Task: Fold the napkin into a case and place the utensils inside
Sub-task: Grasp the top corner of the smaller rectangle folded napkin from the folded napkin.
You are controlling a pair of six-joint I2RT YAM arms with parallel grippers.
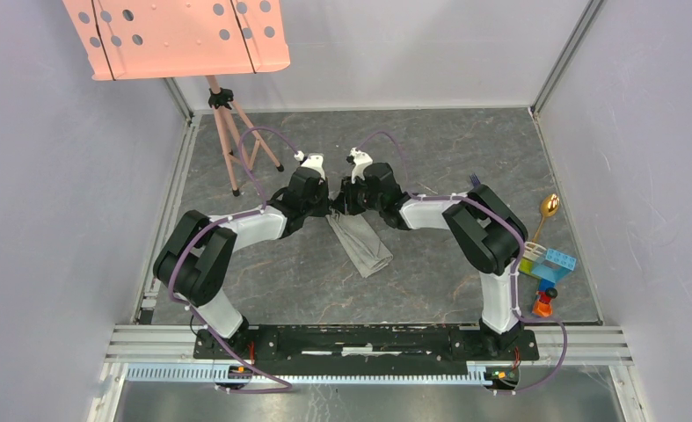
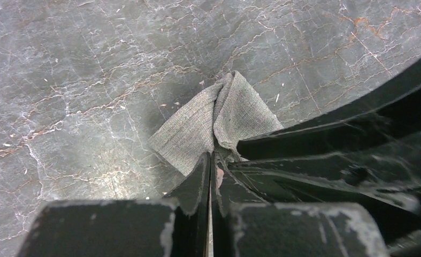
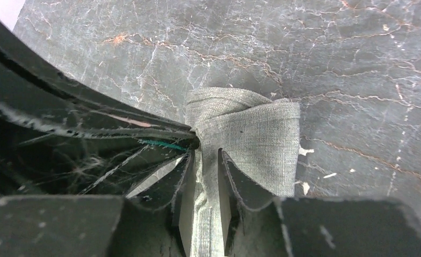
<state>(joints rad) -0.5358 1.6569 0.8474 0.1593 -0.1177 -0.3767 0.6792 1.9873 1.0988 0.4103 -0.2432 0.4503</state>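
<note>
Three pale walls, grey marbled table, pink perforated panel, napkin

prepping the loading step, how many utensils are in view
2. The purple fork peeks out behind the right arm, mostly hidden; the gold-bowled spoon lies far right, beside the toy blocks. More may hide under the arms.

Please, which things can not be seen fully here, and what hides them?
Top view: the small thin purple plastic fork shows only its tines past the right arm.
Top view: the far end of the light grey cloth napkin lies under the left gripper and right gripper; wrist views cut off its rest.
All views: its fold layers cannot be counted.
</note>
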